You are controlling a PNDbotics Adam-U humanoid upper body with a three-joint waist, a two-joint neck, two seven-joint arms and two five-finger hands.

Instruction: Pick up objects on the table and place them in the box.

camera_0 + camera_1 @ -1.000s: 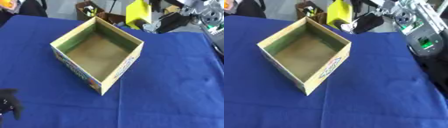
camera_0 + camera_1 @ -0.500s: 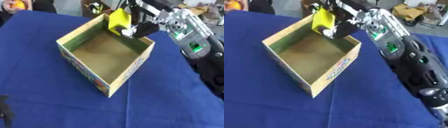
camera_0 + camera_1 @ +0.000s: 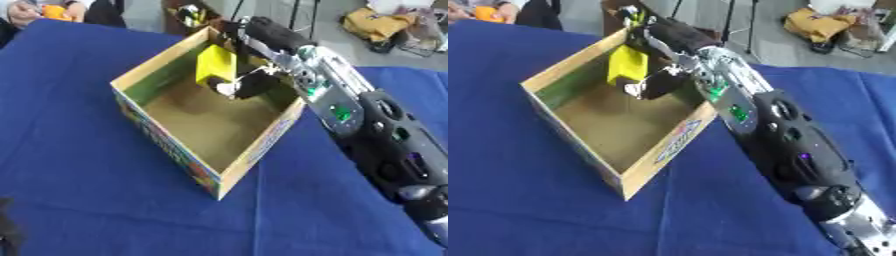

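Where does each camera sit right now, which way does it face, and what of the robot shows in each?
Left eye view: in the head, looking down at the box on the blue table; the right arm reaches in from the right, its hand holding a yellow object inside the box.
Right eye view: beside it, facing the same way; the same arm shows, with the box further left.
Both share box, object, hand and table.

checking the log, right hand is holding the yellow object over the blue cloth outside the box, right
Not quite. The right hand does hold the yellow object, but inside the open box, over its floor near the far wall, not outside over the blue cloth. The left eye view shows it.
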